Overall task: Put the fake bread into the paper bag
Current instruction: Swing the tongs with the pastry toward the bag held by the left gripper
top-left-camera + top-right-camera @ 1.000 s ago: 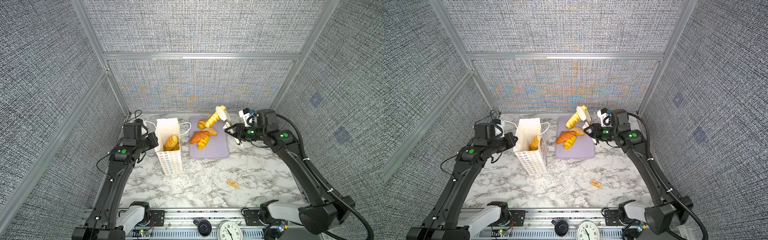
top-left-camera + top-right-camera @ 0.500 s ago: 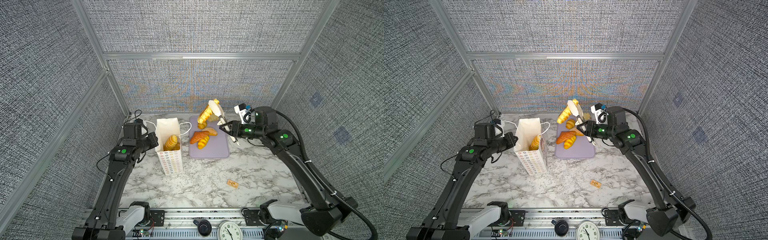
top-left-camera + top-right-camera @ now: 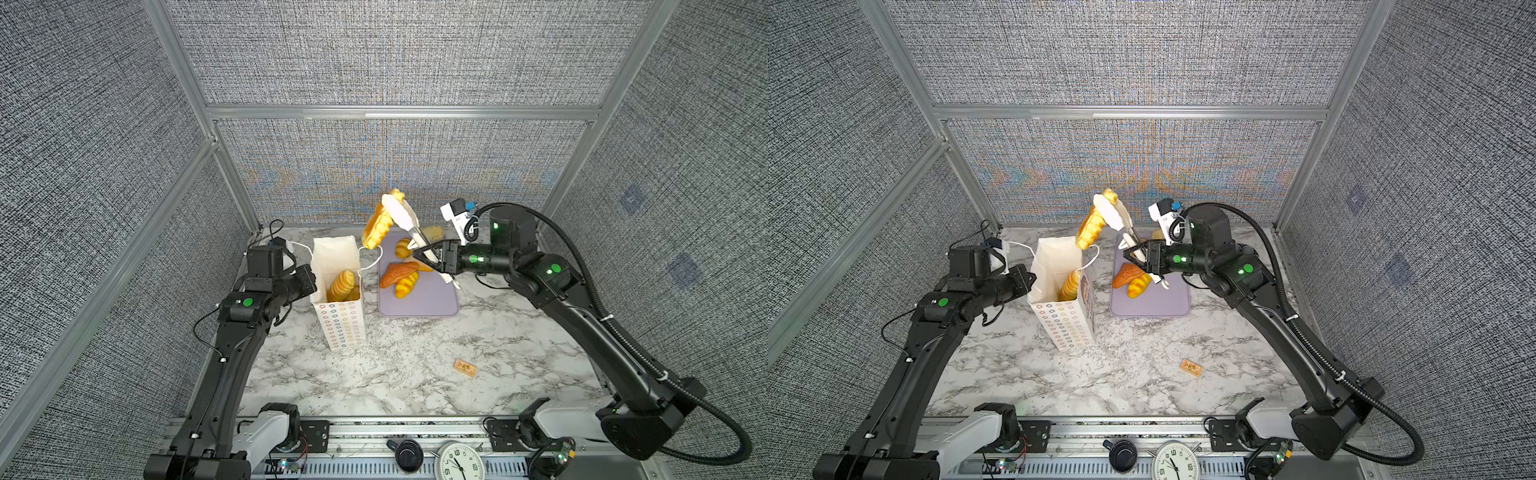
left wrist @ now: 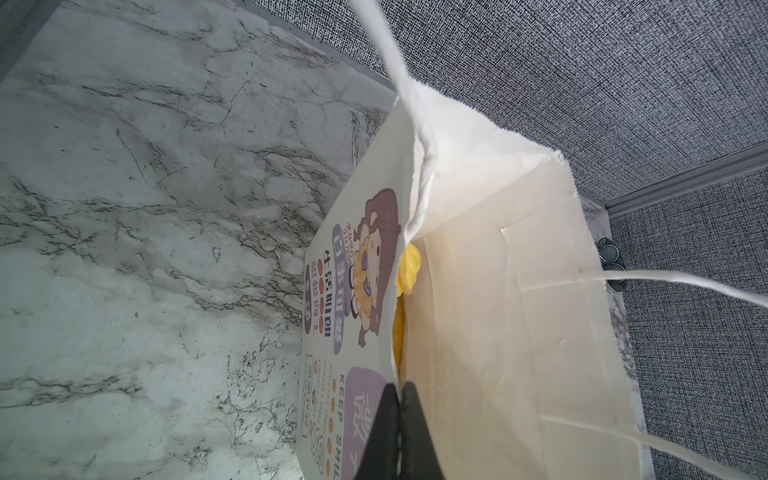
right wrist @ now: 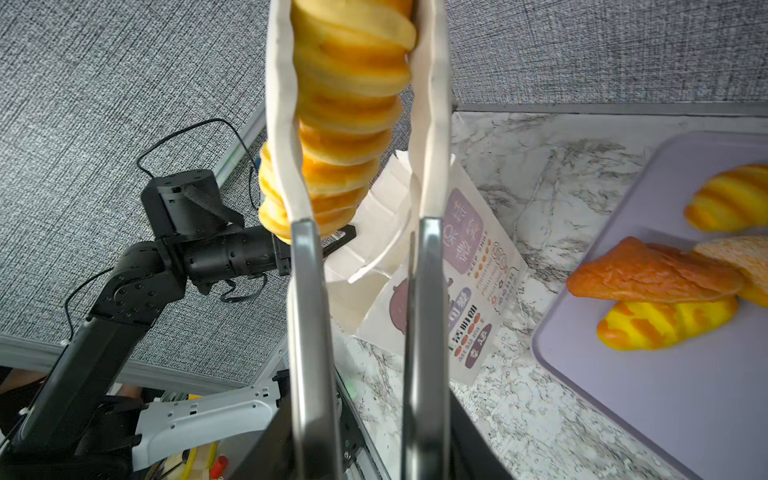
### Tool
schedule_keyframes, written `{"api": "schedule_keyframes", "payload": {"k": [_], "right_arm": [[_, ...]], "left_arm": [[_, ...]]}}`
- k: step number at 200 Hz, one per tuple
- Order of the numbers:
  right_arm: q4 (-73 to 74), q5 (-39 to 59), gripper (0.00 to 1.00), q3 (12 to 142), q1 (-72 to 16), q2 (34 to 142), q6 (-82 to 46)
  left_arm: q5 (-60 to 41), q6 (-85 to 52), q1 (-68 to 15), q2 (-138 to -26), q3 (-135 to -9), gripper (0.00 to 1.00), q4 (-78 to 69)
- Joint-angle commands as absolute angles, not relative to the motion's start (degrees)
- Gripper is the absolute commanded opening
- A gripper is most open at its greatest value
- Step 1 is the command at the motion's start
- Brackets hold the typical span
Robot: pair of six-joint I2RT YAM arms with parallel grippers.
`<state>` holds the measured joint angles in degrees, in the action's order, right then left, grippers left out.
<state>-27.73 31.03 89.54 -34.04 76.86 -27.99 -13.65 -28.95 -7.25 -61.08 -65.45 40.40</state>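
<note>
One loaf [image 3: 377, 226], in tongs [image 3: 404, 216], near bag [image 3: 343, 328] rim.

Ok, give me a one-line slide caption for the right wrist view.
The tongs grip a ridged loaf in the air, with the paper bag beyond it and more loaves on the lavender tray.

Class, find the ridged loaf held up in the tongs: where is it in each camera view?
In a top view: ridged loaf upper middle, up-right of the paper bag.
In a top view: the same spot.
Left wrist: not in it.
Right wrist: top centre, between the tongs.
Shared landmark: the paper bag, in all four.
</note>
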Motion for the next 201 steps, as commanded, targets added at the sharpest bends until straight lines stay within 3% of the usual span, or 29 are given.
{"api": "schedule_keyframes", "payload": {"k": [1, 121, 201], "right_arm": [[-28.39, 28.68, 0.42, 91.94, -36.18, 77.90, -23.87], [-41.30, 10.64, 0.42, 104.20, -49.43, 87.80, -12.49], [-45.42, 2.67, 0.42, 106.79, -53.17, 91.47, -9.14]], "left_arm": [[-14.15, -29.09, -7.21, -61.09, -65.92, 0.00, 39.98], [-14.37, -29.18, -7.20, -60.99, -65.63, 0.00, 39.80], [-14.17, -29.00, -7.21, -60.47, -65.22, 0.00, 39.91]]}}
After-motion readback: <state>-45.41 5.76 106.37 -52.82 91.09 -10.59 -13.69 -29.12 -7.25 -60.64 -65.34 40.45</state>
